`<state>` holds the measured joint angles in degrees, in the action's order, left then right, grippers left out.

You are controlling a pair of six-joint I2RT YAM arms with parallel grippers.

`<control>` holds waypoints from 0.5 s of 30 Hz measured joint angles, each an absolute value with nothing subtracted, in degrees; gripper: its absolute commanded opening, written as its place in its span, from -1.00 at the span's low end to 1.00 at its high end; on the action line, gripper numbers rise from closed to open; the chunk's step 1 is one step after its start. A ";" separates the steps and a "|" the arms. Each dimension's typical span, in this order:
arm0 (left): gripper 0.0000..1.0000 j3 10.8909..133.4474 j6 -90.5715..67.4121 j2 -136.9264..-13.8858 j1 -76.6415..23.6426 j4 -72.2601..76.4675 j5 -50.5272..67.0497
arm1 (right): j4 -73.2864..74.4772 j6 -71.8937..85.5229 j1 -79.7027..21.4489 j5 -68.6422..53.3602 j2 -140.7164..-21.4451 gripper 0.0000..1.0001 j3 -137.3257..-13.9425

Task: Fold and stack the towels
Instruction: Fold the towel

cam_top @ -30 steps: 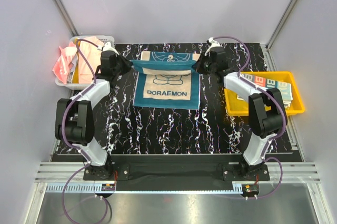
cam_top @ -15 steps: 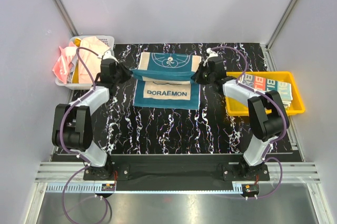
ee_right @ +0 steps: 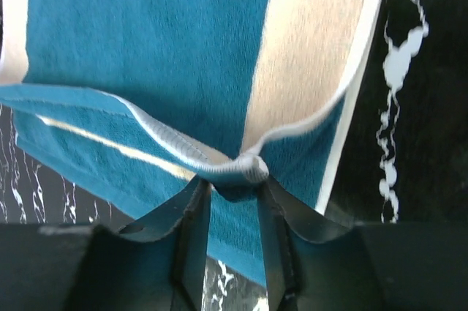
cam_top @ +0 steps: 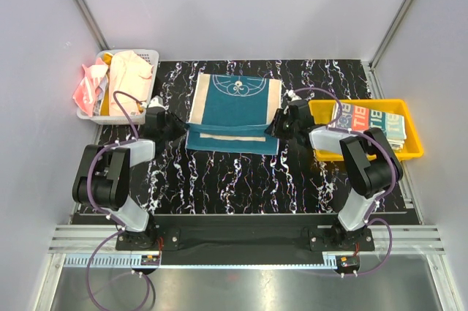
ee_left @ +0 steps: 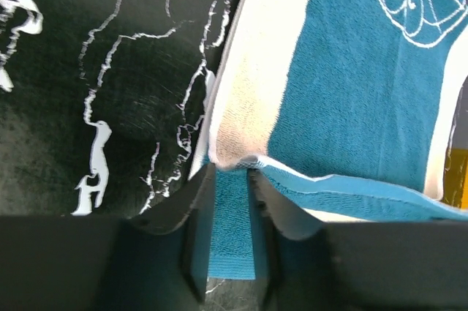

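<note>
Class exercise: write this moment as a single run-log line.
stage: first fold laid | teal-and-cream towel: folded toward near edge | left pincer: at towel corner, letting go | right pincer: at opposite corner | yellow tray: holds folded towel
</note>
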<state>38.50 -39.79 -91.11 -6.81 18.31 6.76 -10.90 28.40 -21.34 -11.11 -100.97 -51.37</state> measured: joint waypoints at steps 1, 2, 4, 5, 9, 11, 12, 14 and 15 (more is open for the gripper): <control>-0.37 38.37 -39.92 -91.11 -6.92 18.59 7.07 | -10.79 28.58 -21.50 -11.07 -100.47 -0.22 -50.61; -0.35 38.24 -39.94 -91.11 -7.11 18.94 7.38 | -10.41 28.64 -21.63 -10.96 -99.88 -0.15 -50.09; -0.33 37.89 -39.94 -90.56 -7.55 18.98 7.88 | -9.23 28.97 -21.78 -10.15 -98.02 -0.10 -49.43; -0.33 37.54 -39.97 -89.95 -7.73 18.90 8.19 | -8.69 29.10 -21.78 -9.89 -96.82 -0.09 -49.19; -0.33 35.53 -39.94 -85.93 -8.08 18.37 8.73 | -6.66 29.89 -21.82 -7.92 -91.11 0.00 -48.23; -0.32 34.79 -39.90 -82.98 -8.08 16.58 8.67 | -5.26 30.24 -21.82 -6.39 -88.01 0.02 -47.66; -0.31 34.57 -39.88 -81.76 -8.08 15.90 8.62 | -4.40 30.41 -21.82 -5.50 -86.65 0.04 -47.51; -0.31 34.35 -39.68 -78.91 -8.08 14.31 8.34 | -3.25 30.57 -21.82 -4.27 -84.90 0.04 -47.40; -0.30 34.35 -39.57 -78.08 -8.08 13.91 8.16 | -2.83 30.68 -21.82 -3.55 -84.42 0.04 -47.40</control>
<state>34.35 -39.57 -78.08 -8.08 13.91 8.16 -2.83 30.68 -21.82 -3.55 -84.42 -47.40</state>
